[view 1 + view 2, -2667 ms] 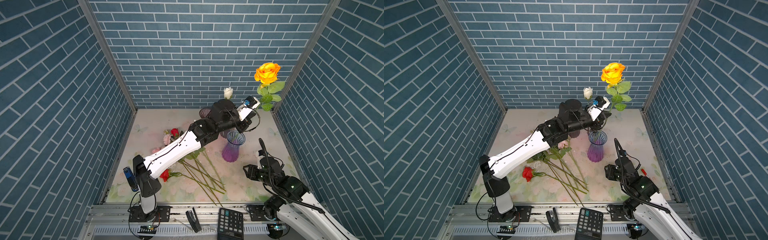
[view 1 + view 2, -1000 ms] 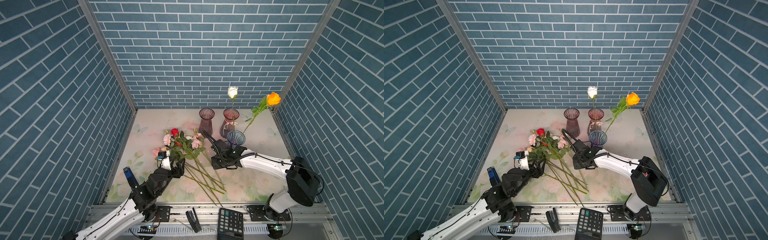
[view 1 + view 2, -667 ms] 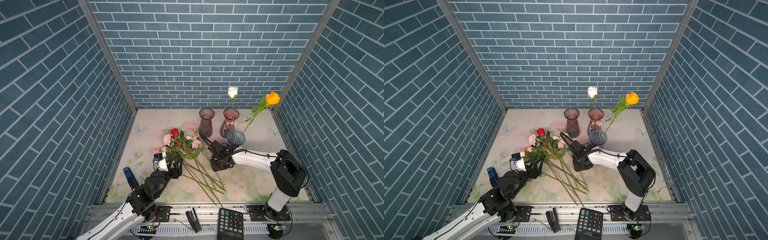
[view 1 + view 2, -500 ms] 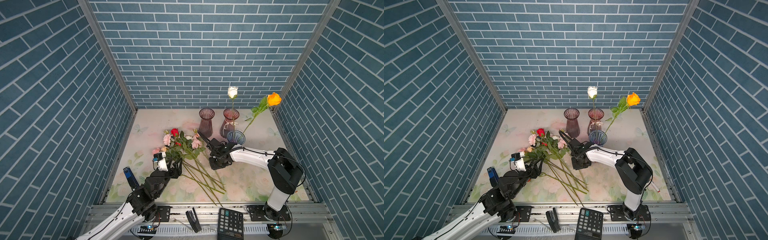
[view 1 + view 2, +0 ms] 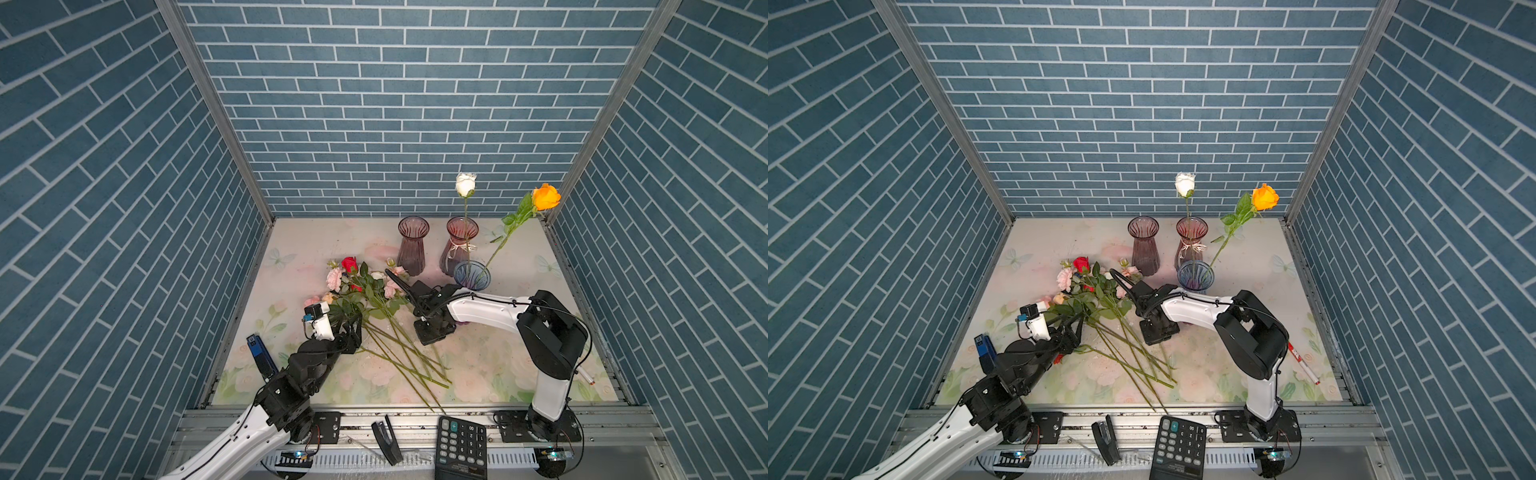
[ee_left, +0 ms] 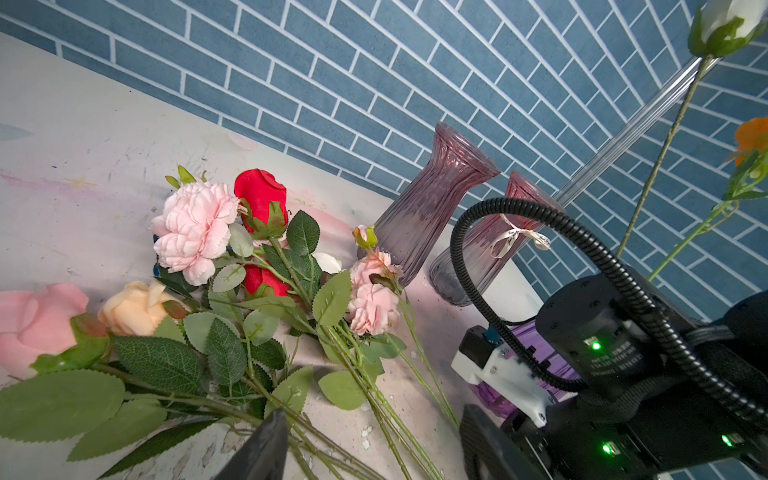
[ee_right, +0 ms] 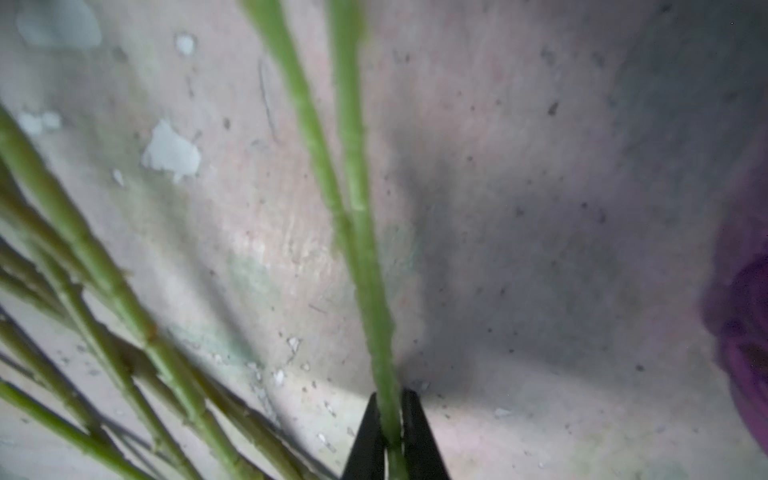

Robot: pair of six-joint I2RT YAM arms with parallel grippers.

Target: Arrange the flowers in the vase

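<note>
Right tool [image 7: 389, 415] was pinched shut on one thin green stem [image 7: 371, 270], its two black wedge-shaped tips pressed against the stem's sides just above the worktop [image 5: 307, 249]. In both top views it pointed down into the fan of stems at the near end of the pile. Left tool [image 6: 374, 451] hung over the leafy stems with its jaws apart, holding nothing.

Readable writing was scarce. A black calculator [image 5: 461, 446] lay on the front rail, with pale key markings and a maker's label too small to read. The black motor housing [image 6: 611, 353] on the right arm carried a small printed label, also unreadable, beside a green light.

Most of the flowers [image 5: 365, 291] lay in a loose pile in the middle of the worktop. They had ruffled fabric blooms in red, pink and peach, matte saw-edged leaves and wiry stems. A white rose [image 5: 464, 184] stood upright in the vase [image 5: 482, 284], a short round-rimmed one of clear blue-violet glass. An orange rose [image 5: 545, 197] stood there too, leaning toward the right wall. Just behind stood two taller ribbed mauve glass vases with flared mouths, one plain [image 5: 411, 253] and one tied with a pale ribbon [image 5: 453, 257].

The worktop was pale, printed with faded blossoms and butterflies, scuffed and chipped in places. Blue brick-pattern walls [image 5: 415, 104] with white joints enclosed it on three sides, and metal posts [image 5: 216, 112] ran up the corners. A black stapler [image 5: 386, 436] sat on the rail, and a red-and-white pen [image 5: 1304, 362] lay near the right edge.
</note>
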